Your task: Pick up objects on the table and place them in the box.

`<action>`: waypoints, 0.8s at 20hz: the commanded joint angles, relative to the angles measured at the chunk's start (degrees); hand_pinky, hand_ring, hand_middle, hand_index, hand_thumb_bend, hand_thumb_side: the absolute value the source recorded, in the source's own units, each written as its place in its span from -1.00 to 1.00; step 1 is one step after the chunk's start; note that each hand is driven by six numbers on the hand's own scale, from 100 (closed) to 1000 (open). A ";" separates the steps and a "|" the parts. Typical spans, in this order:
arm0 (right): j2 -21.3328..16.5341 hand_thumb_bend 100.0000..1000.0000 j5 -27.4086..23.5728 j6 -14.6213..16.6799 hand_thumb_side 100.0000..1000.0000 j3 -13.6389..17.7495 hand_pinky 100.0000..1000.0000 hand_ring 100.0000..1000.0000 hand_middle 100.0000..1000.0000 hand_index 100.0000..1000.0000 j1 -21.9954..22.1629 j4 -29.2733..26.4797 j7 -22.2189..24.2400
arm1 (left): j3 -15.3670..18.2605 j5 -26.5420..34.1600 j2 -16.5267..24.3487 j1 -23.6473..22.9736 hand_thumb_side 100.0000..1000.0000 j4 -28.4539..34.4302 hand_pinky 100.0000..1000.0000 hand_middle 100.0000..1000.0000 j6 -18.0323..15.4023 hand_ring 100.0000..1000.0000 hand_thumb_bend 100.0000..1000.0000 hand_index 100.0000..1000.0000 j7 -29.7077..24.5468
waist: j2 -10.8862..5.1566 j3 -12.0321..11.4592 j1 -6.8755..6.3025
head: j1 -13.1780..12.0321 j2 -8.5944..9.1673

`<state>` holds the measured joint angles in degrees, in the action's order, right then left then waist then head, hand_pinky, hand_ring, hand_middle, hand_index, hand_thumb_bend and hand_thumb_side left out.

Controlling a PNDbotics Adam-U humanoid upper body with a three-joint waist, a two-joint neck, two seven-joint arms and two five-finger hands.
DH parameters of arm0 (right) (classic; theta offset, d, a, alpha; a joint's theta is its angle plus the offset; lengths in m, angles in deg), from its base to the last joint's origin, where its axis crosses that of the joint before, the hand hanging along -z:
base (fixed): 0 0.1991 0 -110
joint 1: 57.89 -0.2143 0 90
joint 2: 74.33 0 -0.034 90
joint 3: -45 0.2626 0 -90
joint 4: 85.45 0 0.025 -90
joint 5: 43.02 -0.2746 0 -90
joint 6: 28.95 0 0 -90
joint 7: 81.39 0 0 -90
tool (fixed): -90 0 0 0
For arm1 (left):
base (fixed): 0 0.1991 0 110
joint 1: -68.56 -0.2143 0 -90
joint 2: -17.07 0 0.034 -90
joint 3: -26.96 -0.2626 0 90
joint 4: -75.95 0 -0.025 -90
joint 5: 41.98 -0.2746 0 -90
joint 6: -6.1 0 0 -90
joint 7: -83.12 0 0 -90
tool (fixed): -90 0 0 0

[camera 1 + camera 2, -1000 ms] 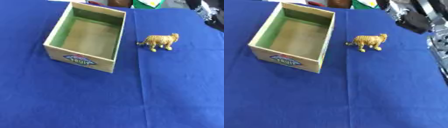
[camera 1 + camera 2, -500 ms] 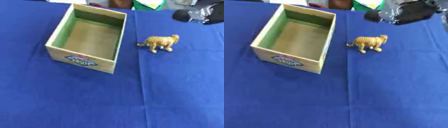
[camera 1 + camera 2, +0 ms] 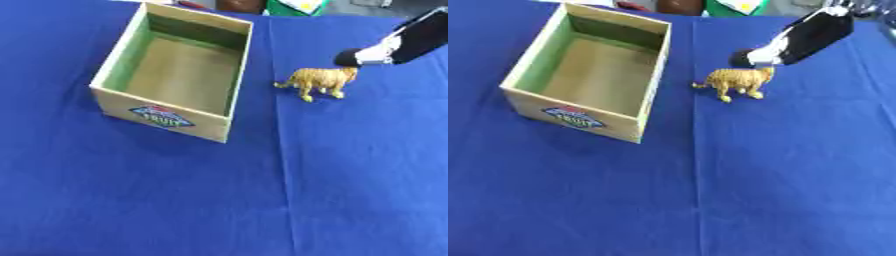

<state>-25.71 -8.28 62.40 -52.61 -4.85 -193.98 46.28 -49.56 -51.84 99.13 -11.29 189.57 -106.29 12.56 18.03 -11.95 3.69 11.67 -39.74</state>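
- The robot's right hand (image 3: 798, 37) reaches in from the far right corner of the table, black with a pale band near its tip. It is blurred, so I cannot tell whether its fingers are straight or curled. It holds nothing.
- Its dark tip hangs high over the table, well clear of a small yellow-brown toy tiger (image 3: 737, 80); it does not touch it.
- The tiger stands upright on its legs on the blue table (image 3: 780, 190), toward the far right part, tail pointing at the box and head toward the right edge. Its long axis runs roughly left to right, along the line of the reaching arm.
- An open wooden box (image 3: 140, 107), empty inside, sits just left of the tiger with a gap between them.
- The left hand shows in neither view, so the right hand is the nearer one for the grasp, by my judgement.
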 commanded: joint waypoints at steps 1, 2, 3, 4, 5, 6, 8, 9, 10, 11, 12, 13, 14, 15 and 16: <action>-1.85 0.02 1.09 0.87 0.26 -0.01 0.79 0.84 0.64 0.88 -1.44 1.28 1.86 | -0.07 0.06 1.06 0.20 0.30 0.97 0.02 -0.06 -0.01 -0.05 -1.00 0.45 -0.30 | -1.19 0.04 -0.14 | 0.12 -0.20; -1.80 0.02 1.15 0.99 0.26 -0.04 0.79 0.84 0.64 0.88 -1.54 1.42 1.95 | -0.06 0.07 1.06 0.20 0.30 0.97 0.02 -0.06 -0.01 -0.05 -1.00 0.45 -0.30 | -1.20 0.04 -0.14 | 0.11 -0.20; -2.21 -0.05 1.49 0.75 0.15 -0.56 0.79 0.88 0.71 0.91 -1.69 2.00 2.30 | -0.12 0.11 1.05 0.18 0.30 0.97 0.02 -0.06 0.07 -0.05 -1.00 0.45 -0.37 | -1.23 -0.14 -0.01 | 0.29 -0.03; -2.48 -0.05 2.09 0.20 0.13 -1.51 0.80 0.90 0.74 0.91 -2.18 2.99 2.90 | -0.19 0.16 1.04 0.17 0.30 0.97 0.02 -0.06 0.17 -0.05 -1.00 0.45 -0.47 | -1.26 -0.30 0.07 | 0.44 0.05; -2.39 -0.05 2.81 -0.27 0.13 -2.47 0.80 0.90 0.74 0.91 -2.94 4.15 3.62 | -0.23 0.20 1.02 0.16 0.30 0.97 0.02 -0.06 0.24 -0.05 -1.00 0.45 -0.56 | -1.30 -0.39 0.12 | 0.51 0.09; -2.20 -0.06 3.65 -0.41 0.10 -3.50 0.81 0.93 0.77 0.92 -3.83 5.51 4.46 | -0.23 0.22 1.04 0.13 0.30 0.97 0.02 -0.06 0.31 -0.04 -1.00 0.45 -0.62 | -1.33 -0.45 0.19 | 0.56 0.14; -1.60 -0.04 5.20 0.17 0.09 -5.06 0.81 0.93 0.78 0.92 -5.35 7.90 6.02 | -0.21 0.24 1.09 0.08 0.30 0.97 0.02 -0.06 0.42 -0.04 -1.00 0.45 -0.63 | -1.40 -0.49 0.32 | 0.62 0.17; -1.27 -0.04 5.83 0.68 0.08 -5.68 0.81 0.93 0.79 0.92 -6.04 8.91 6.68 | -0.20 0.22 1.11 0.05 0.30 0.97 0.02 -0.06 0.46 -0.04 -1.00 0.45 -0.64 | -1.42 -0.48 0.39 | 0.63 0.18; -0.96 -0.04 6.24 1.21 0.06 -6.28 0.82 0.93 0.80 0.90 -6.64 9.86 7.25 | -0.21 0.19 1.11 0.01 0.30 0.97 0.02 -0.06 0.53 -0.04 -1.00 0.45 -0.66 | -1.42 -0.46 0.49 | 0.62 0.19; -0.69 -0.05 6.51 1.68 0.05 -6.81 0.82 0.94 0.80 0.89 -7.19 10.76 7.71 | -0.21 0.15 1.10 -0.02 0.30 0.97 0.02 -0.06 0.59 -0.04 -1.00 0.45 -0.67 | -1.43 -0.44 0.56 | 0.58 0.19; -0.47 -0.06 6.73 2.09 0.04 -7.41 0.81 0.94 0.80 0.88 -7.59 11.63 8.18 | -0.19 0.13 1.11 -0.04 0.31 0.97 0.02 -0.06 0.73 -0.03 -1.00 0.45 -0.60 | -1.43 -0.44 0.65 | 0.55 0.15; -0.22 -0.06 6.94 2.45 0.04 -7.95 0.81 0.94 0.80 0.88 -8.01 12.47 8.59 | -0.17 0.10 1.12 -0.04 0.31 0.97 0.02 -0.06 0.92 -0.03 -1.00 0.45 -0.45 | -1.44 -0.44 0.69 | 0.51 0.11; 0.03 -0.07 7.06 2.76 0.01 -8.39 0.81 0.94 0.80 0.89 -8.31 13.16 8.87 | -0.16 0.06 1.12 -0.04 0.30 0.97 0.02 -0.06 1.06 -0.03 -1.00 0.44 -0.30 | -1.43 -0.45 0.73 | 0.49 0.11; 0.38 -0.08 7.04 3.00 0.00 -9.00 0.82 0.95 0.80 0.89 -8.56 14.03 9.26 | -0.14 0.02 1.12 -0.05 0.30 0.97 0.02 -0.06 1.21 -0.03 -1.00 0.44 -0.15 | -1.43 -0.51 0.76 | 0.50 0.16; 0.71 -0.10 7.03 3.22 -0.03 -9.63 0.82 0.95 0.80 0.90 -8.80 14.98 9.70 | -0.15 -0.05 1.13 -0.05 0.30 0.97 0.02 -0.06 1.30 -0.03 -1.00 0.44 -0.05 | -1.42 -0.59 0.76 | 0.53 0.21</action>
<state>-24.00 -1.69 65.28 -62.26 -12.65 -179.88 55.42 -49.83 -51.81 99.13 -11.42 189.57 -105.23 12.34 17.83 -12.51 4.67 12.18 -39.73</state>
